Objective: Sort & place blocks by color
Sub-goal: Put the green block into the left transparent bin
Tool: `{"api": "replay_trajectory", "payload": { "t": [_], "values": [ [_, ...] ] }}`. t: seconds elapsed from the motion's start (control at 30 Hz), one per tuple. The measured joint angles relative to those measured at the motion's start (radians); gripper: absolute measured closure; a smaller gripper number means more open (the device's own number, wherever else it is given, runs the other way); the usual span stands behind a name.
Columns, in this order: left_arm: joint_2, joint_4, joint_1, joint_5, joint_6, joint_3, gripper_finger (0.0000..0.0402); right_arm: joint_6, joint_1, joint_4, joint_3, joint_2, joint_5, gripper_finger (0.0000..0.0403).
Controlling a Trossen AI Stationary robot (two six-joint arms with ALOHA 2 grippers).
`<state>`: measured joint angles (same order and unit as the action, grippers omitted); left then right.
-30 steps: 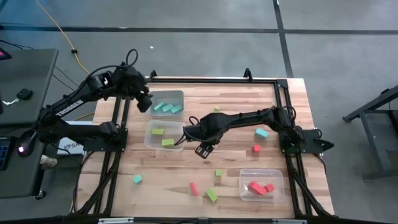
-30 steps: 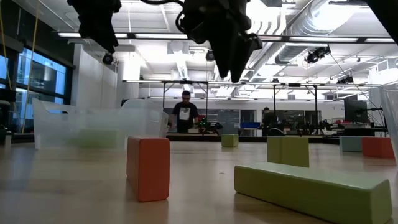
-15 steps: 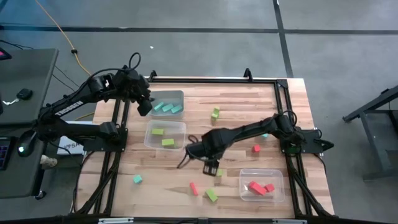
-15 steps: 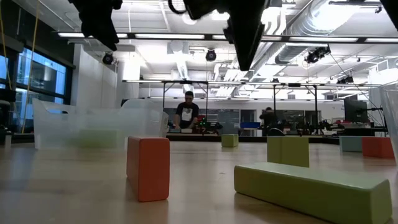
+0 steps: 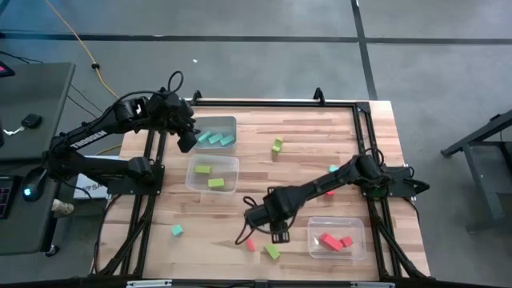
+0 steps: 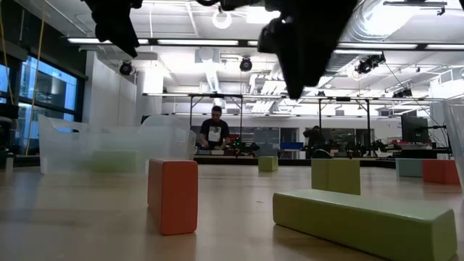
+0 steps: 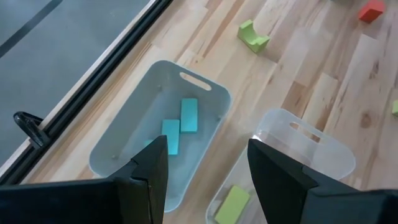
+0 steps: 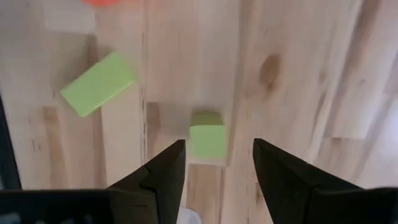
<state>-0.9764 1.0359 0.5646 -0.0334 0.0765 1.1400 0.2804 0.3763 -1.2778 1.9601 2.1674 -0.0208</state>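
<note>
My right gripper [image 5: 277,230] stands open, pointing down, above a small green cube [image 8: 208,140] on the table near the front; the cube lies just ahead of its fingertips [image 8: 216,168], untouched. A green bar [image 5: 272,251] and a red bar [image 5: 250,244] lie close by. My left gripper [image 5: 186,138] hangs open over the left end of the far-left bin [image 7: 124,155], which holds cyan blocks [image 7: 181,124]. Loose blocks rest flat on the table: a cyan cube [image 5: 177,230], a green block [image 5: 277,145], a cyan block [image 5: 334,170].
Three clear bins stand on the table: one with cyan blocks [image 5: 228,122], one with green blocks [image 5: 192,182], one with red blocks [image 5: 356,240] right of my right gripper. A black frame rail [image 5: 364,128] edges the table. People stand in the room far behind [image 6: 214,130].
My right gripper has swung from beside the green bin toward the table's near edge, sinking a little and rolling about its own axis, and now stands over the green cube. It has stayed open. No block has moved.
</note>
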Motion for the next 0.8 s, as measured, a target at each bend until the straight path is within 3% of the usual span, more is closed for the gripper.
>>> {"api": "replay_trajectory", "payload": {
  "t": [0.5, 0.8],
  "values": [
    [0.0, 0.0, -0.005, 0.0, 0.018, 0.0, 0.0232, 0.056, 0.024, 0.14, -0.191, -0.001, -0.048, 0.0226],
    [0.0, 0.0, -0.005, 0.0, 0.018, 0.0, 0.0232, 0.06, 0.022, 0.183, -0.242, -0.001, -0.011, 0.0226]
  ]
}}
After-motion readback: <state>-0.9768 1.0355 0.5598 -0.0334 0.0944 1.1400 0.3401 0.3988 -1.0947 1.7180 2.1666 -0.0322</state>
